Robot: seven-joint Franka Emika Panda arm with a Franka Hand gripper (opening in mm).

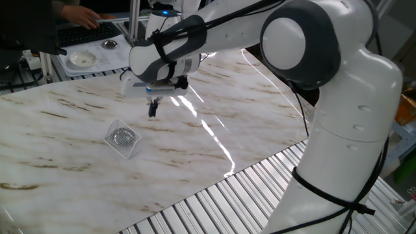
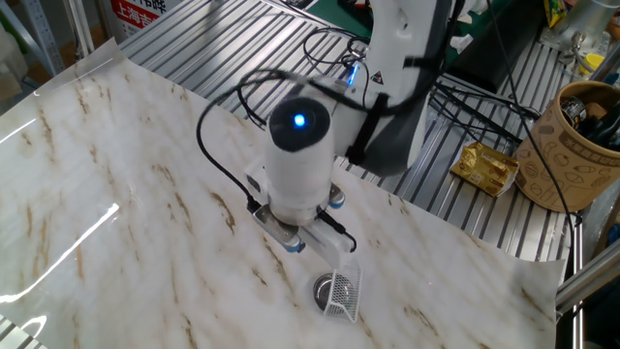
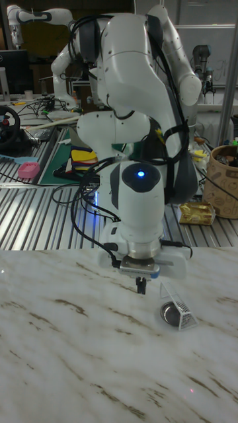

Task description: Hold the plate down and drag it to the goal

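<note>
The plate (image 1: 122,137) is a tiny shiny silver dish lying on the marble table inside the goal (image 1: 130,151), a small white mesh frame standing on the table. My gripper (image 1: 153,109) hangs above the table, up and to the right of the plate, apart from it, with its dark fingers shut on nothing. In the tall fixed view the gripper (image 3: 141,285) is left of and behind the plate (image 3: 172,313), which sits in the goal (image 3: 188,318). In the other fixed view the plate (image 2: 325,288) lies just past my wrist, and the fingertips are mostly hidden.
At the back left a tray (image 1: 97,64) holds a pale beige saucer (image 1: 82,60) and a small metal dish (image 1: 109,45); a person's hand (image 1: 81,16) rests on a keyboard. A brown paper cup (image 2: 579,145) and a gold packet (image 2: 489,167) lie on the slatted bench.
</note>
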